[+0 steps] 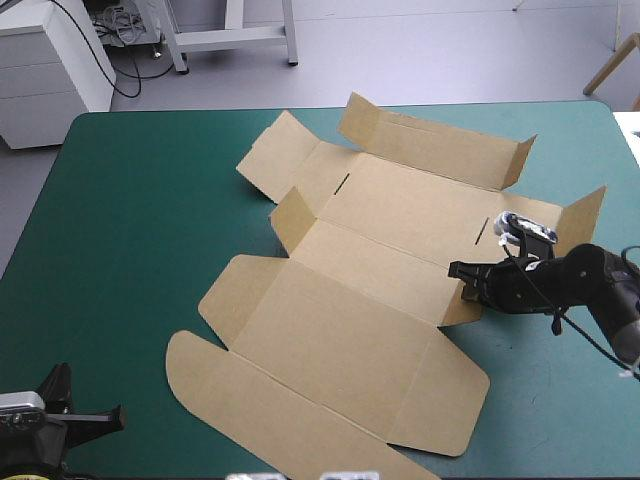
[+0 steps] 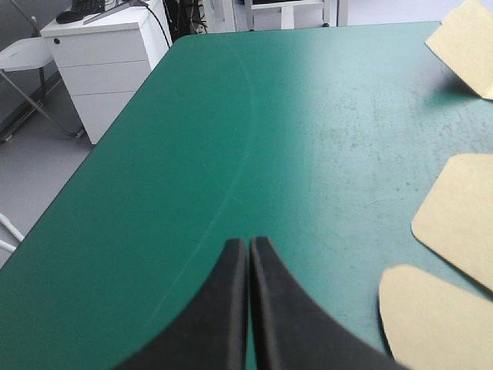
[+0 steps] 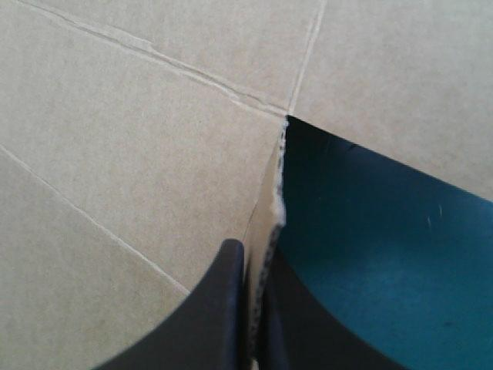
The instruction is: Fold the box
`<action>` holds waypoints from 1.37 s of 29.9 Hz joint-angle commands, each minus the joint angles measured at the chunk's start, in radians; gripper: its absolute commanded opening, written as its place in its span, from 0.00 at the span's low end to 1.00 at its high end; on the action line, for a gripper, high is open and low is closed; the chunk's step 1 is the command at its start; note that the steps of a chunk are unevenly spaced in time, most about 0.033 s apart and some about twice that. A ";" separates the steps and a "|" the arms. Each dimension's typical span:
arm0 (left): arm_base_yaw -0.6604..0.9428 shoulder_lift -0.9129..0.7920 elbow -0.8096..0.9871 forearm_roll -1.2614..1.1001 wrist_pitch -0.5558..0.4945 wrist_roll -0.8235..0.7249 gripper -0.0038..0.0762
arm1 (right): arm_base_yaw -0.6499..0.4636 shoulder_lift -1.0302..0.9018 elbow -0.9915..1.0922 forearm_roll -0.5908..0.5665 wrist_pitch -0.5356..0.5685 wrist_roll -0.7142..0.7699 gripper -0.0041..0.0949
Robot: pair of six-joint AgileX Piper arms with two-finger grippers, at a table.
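Your right gripper (image 3: 248,250) pinched a flap (image 3: 271,185) of the flat brown cardboard box (image 1: 350,300), left gripper (image 2: 248,245) closed empty; yanking risked tearing it.

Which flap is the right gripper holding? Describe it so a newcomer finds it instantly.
Find the brown box spread across the teal-green table. On its right-hand edge, midway along, a small tab stands up. It alone is pinched in the right gripper.
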 commanded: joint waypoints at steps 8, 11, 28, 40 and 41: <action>-0.005 -0.018 -0.021 0.000 -0.074 -0.007 0.04 | 0.257 0.254 -0.347 -0.306 0.034 -0.145 0.04; -0.005 -0.018 -0.021 0.000 -0.074 -0.007 0.04 | 0.331 0.344 -0.472 -0.366 0.053 -0.214 0.04; -0.005 -0.018 -0.021 0.000 -0.074 -0.007 0.04 | 0.449 0.613 -0.938 -0.518 0.143 -0.992 0.03; -0.005 -0.018 -0.021 0.000 -0.076 -0.007 0.04 | 0.470 0.682 -0.942 -0.353 0.027 -1.180 0.02; -0.005 -0.018 -0.021 0.000 -0.076 -0.007 0.04 | 0.483 0.692 -0.942 -0.356 0.017 -1.206 0.02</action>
